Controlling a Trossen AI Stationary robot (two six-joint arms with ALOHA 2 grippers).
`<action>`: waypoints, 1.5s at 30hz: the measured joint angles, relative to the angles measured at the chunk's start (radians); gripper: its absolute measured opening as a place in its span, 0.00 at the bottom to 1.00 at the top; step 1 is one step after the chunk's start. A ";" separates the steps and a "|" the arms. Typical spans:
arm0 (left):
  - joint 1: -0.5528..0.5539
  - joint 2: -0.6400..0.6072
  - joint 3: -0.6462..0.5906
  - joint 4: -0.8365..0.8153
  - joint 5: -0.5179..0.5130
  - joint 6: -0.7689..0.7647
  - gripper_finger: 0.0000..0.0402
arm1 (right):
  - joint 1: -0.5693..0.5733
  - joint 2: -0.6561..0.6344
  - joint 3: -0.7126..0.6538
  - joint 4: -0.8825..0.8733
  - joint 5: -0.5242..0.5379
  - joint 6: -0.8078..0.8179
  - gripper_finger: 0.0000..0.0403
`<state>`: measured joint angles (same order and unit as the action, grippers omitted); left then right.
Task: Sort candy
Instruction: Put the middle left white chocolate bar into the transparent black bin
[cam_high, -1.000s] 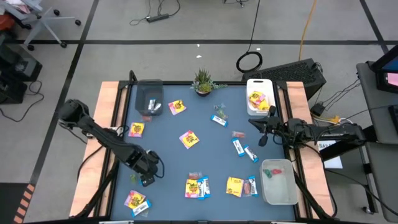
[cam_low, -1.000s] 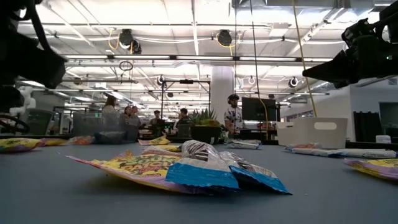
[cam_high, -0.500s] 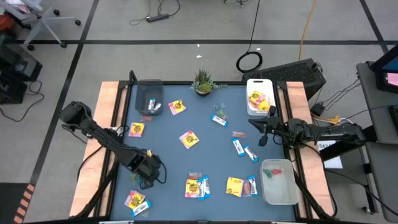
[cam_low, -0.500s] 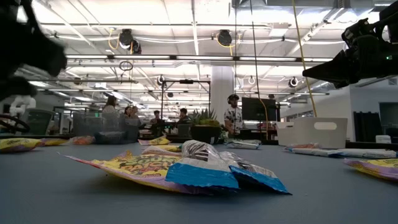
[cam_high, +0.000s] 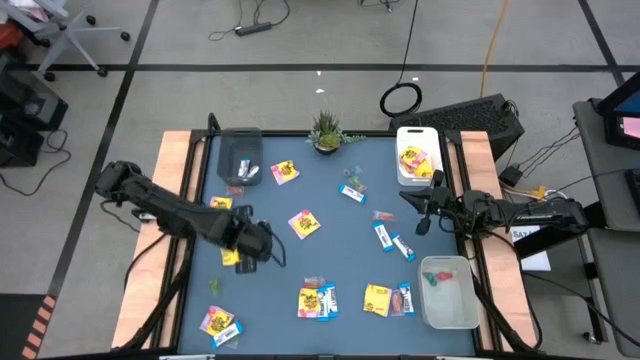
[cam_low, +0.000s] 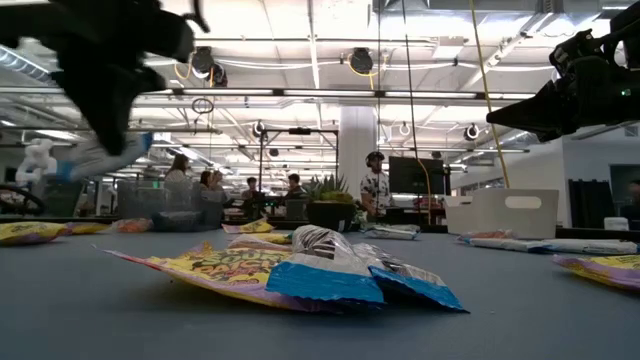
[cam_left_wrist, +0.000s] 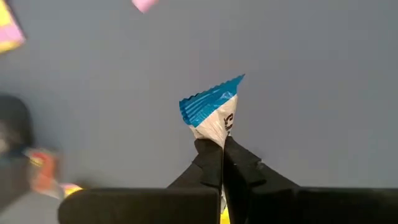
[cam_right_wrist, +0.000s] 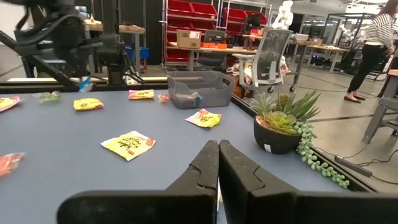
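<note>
Over the table's left-centre, your left gripper (cam_high: 268, 247) hangs off the surface w/ its fingers (cam_left_wrist: 211, 163) pinched tight on a blue-and-white bar (cam_left_wrist: 210, 111); the bar's crimped blue end pokes out past the tips. Just beside that claw, twd the left edge, lies a yellow packet (cam_high: 229, 256); another yellow packet w/ pink print (cam_high: 304, 223) sits near it on the far-right side. Nearer the front edge from the claw, more candy clusters (cam_high: 318, 300). Your right gripper (cam_high: 424, 214) waits at the right side, fingers (cam_right_wrist: 208, 162) pressed together w/ nothing visible between them. Beside it twd the back is a white bin (cam_high: 414, 137) w/ yellow packets inside; twd the front a clear bin (cam_high: 450, 310). Two blue-and-white bars (cam_high: 392, 240) lie just left of the right claw.
</note>
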<state>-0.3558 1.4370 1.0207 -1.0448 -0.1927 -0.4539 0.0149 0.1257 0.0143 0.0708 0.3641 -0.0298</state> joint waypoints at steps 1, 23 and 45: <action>0.034 -0.010 0.000 -0.003 -0.003 0.032 0.01 | 0.000 0.000 0.000 0.000 0.000 0.000 0.00; 0.940 -0.029 0.002 0.228 -0.150 0.506 0.00 | 0.000 0.000 0.000 0.000 0.000 0.000 0.00; 1.110 0.064 0.003 0.295 -0.130 0.574 0.24 | 0.000 0.000 0.000 0.000 0.000 0.000 0.00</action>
<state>0.7545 1.5014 1.0238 -0.7501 -0.3228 0.1204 0.0151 0.1256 0.0143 0.0708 0.3642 -0.0296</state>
